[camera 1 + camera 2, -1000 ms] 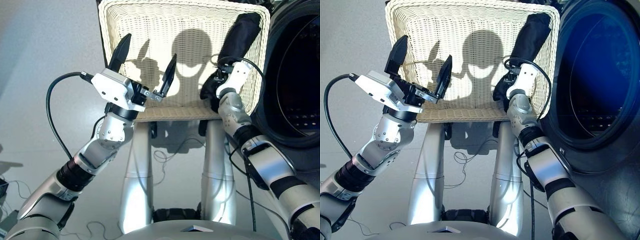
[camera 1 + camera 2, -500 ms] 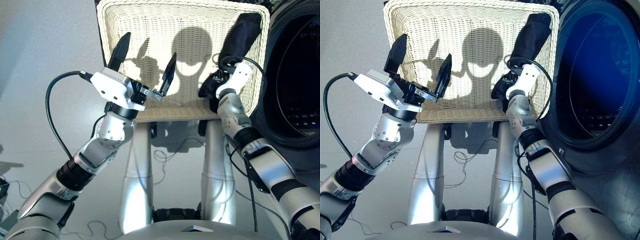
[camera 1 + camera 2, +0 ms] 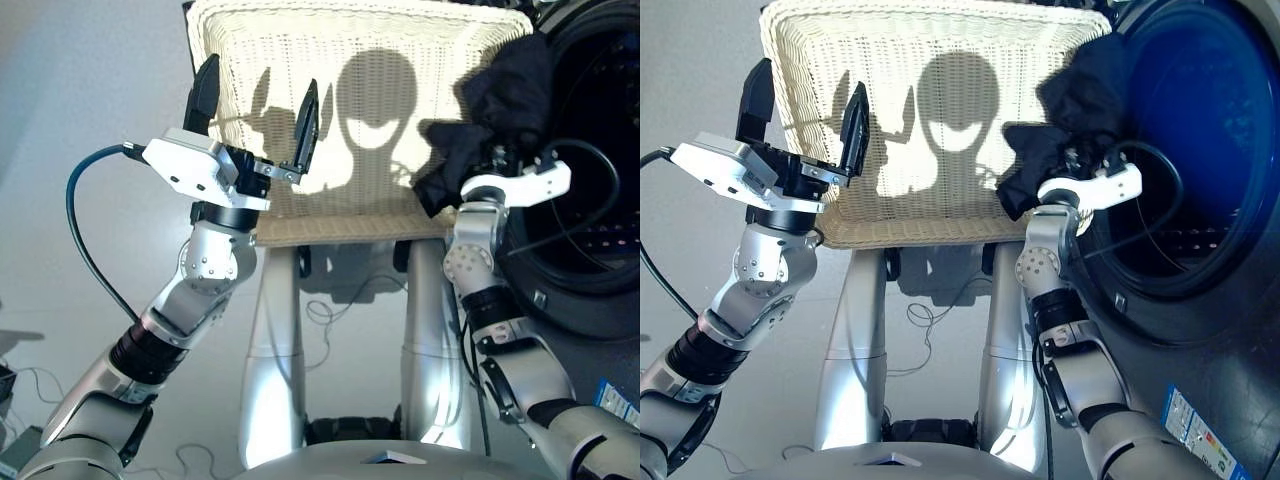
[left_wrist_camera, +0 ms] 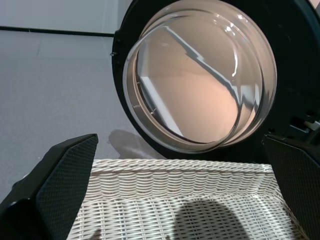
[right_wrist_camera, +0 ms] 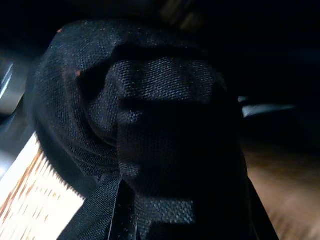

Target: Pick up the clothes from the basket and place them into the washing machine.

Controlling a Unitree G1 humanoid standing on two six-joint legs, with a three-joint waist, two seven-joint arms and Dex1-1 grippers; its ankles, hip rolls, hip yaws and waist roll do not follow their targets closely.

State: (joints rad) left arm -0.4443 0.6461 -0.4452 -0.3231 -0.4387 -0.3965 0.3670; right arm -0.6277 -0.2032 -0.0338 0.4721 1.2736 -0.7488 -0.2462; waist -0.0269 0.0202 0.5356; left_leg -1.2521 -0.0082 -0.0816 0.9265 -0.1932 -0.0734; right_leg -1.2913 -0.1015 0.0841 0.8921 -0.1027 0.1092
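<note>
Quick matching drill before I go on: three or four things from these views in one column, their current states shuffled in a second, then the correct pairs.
Things:
1. left gripper
2. right gripper
3. basket
4. washing machine door

States:
A. swung open, glass bulging
B. no clothes visible inside
C. fingers spread, holding nothing
D. bunched black garment at it, lifted beside the washing machine

Pairs: 1-C, 2-D, 3-B, 4-A

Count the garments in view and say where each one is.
1: a black garment, bunched at the right gripper over the cream wicker basket's right edge, beside the washing machine. Others may be inside the drum.
</note>
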